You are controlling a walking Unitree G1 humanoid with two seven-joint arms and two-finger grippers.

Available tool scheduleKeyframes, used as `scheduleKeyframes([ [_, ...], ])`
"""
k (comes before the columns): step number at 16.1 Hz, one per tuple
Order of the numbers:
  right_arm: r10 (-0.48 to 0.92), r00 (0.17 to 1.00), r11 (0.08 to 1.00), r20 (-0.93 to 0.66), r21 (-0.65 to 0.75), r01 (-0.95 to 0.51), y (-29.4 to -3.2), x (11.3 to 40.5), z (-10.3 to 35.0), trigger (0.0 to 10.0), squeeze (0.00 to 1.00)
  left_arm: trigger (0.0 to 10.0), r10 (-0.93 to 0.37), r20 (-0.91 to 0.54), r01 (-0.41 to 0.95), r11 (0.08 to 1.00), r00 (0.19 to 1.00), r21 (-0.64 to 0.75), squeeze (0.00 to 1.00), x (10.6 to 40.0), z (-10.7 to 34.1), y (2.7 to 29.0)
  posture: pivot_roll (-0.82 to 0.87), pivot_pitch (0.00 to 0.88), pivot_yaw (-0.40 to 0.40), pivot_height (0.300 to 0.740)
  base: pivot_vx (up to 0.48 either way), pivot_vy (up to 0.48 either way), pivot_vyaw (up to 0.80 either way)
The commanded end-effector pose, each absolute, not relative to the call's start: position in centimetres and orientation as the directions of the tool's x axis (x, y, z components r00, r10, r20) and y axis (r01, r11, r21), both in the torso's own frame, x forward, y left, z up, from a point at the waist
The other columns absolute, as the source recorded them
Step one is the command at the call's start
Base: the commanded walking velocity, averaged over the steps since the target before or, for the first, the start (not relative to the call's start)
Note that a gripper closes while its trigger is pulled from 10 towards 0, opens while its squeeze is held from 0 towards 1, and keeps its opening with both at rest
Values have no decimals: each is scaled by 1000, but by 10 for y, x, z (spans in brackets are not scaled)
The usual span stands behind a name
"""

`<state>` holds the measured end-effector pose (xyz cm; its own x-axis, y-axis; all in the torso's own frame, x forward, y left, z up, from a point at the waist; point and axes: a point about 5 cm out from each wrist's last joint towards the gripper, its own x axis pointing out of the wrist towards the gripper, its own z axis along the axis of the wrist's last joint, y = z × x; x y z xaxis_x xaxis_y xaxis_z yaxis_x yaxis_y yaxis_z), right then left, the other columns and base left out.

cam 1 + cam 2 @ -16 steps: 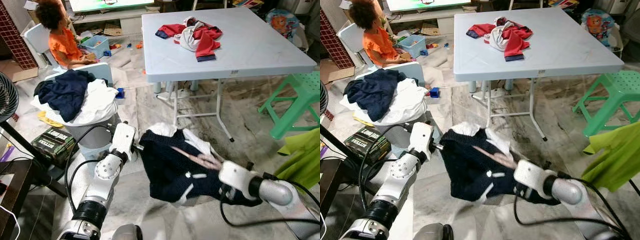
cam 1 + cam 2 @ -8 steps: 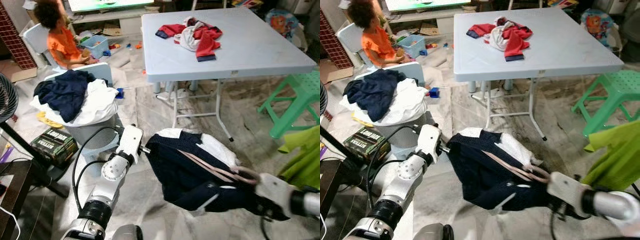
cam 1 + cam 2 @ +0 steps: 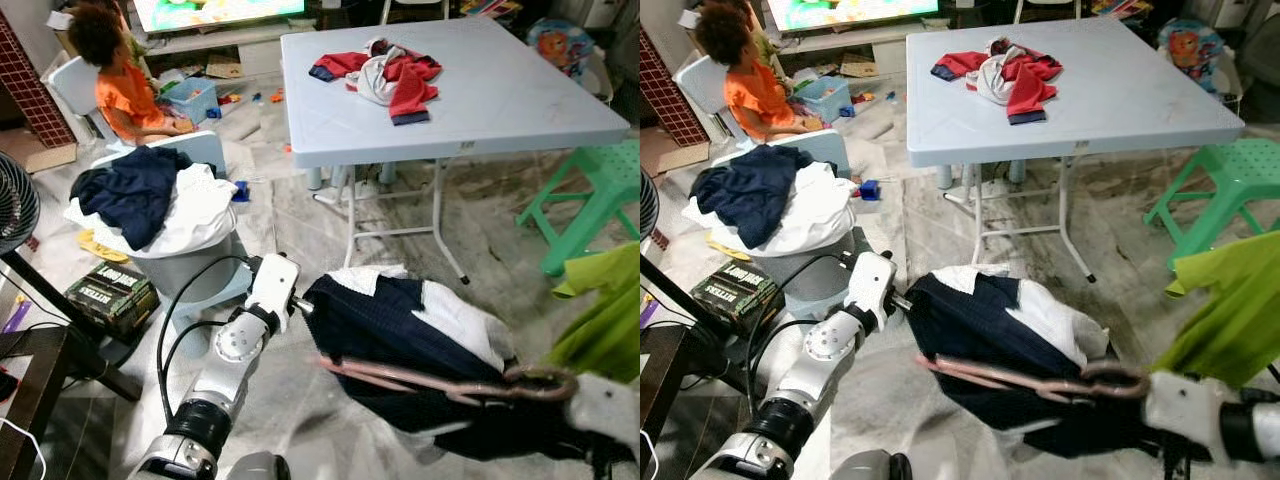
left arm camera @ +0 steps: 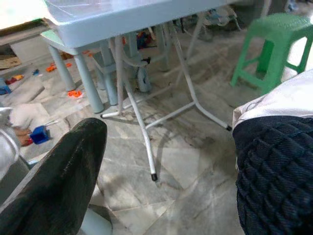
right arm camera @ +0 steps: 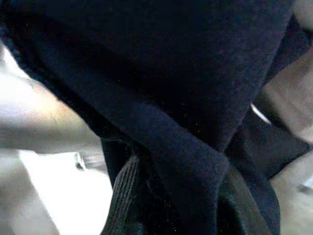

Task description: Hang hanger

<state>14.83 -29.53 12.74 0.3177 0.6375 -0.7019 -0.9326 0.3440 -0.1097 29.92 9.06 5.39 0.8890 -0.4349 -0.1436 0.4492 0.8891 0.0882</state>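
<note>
Over grey marble floor (image 3: 300, 215), both tools, left tool and right tool (image 3: 1160, 440), pinched the limp, light navy-and-white garment (image 3: 400, 335) beside its stiff pink plastic hanger (image 3: 440, 383), the firmer hold.

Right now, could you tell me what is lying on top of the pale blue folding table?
A crumpled heap of red, white and navy clothes lies on the pale blue folding table; anything under it is covered.

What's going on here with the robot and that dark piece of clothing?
The robot holds a navy and white garment stretched between its two arms above the floor. The left gripper is at one edge of the cloth; the right arm holds the other end, near the loop of a pink hanger lying across the garment. A person sits on a chair past a basket heaped with clothes.
</note>
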Motion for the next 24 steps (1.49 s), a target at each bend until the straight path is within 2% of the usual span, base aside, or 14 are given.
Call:
scheduleKeyframes([
  [1,625,300,385,-720,-50,-922,-307,146,136,10000,0,10000,-203,-126,217,971,971,103,0,314,63,147,-143,0,62,740,0,0,0],
  [3,795,372,429,-480,11,-903,-284,161,167,10000,0,10000,-237,-152,252,963,960,92,0,308,56,140,-143,0,62,740,0,0,0],
  [7,839,496,517,-223,47,-855,-264,184,187,10000,0,10000,-301,-174,313,949,937,41,0,303,51,128,-131,0,58,740,0,0,0],
  [8,808,568,580,-154,40,-814,-259,197,187,10000,0,10000,-366,-180,374,928,913,11,706,300,49,119,-131,0,58,740,0,0,0],
  [9,765,630,637,-134,8,-771,-256,209,184,10000,0,10000,-413,-175,421,907,894,14,1000,297,49,113,-128,0,56,740,0,0,0],
  [10,637,748,747,-186,-91,-658,-256,230,167,10000,0,10000,-485,-171,498,866,857,38,1000,292,49,104,-128,0,58,740,0,0,0],
  [12,575,767,754,-283,-180,-632,-255,238,153,10000,0,10000,-538,-172,555,830,825,63,1000,289,50,99,-122,0,57,740,0,0,0],
  [13,552,760,718,-343,-268,-642,-248,242,141,10000,0,10000,-625,-169,644,759,762,94,1000,283,51,90,-118,0,56,740,0,0,0],
  [16,502,777,650,-379,-428,-628,-239,262,131,10000,0,10000,-747,-206,774,601,632,199,1000,270,49,81,-109,0,57,740,0,0,0],
  [18,461,810,644,-362,-491,-586,-236,277,128,10000,0,10000,-763,-220,792,562,608,240,1000,267,49,81,-106,0,57,740,0,0,0],
  [21,449,806,573,-386,-568,-591,-230,290,121,10000,0,10000,-763,-235,792,535,603,294,1000,267,51,87,-89,0,54,740,0,0,0],
  [23,484,770,513,-416,-578,-635,-228,294,116,10000,0,10000,-783,-221,798,496,581,342,1000,265,57,91,-84,0,55,740,0,0,0],
  [24,504,723,439,-472,-581,-685,-228,293,111,10000,0,10000,-815,-191,803,448,548,392,1000,262,65,92,-78,0,56,740,0,0,0],
])
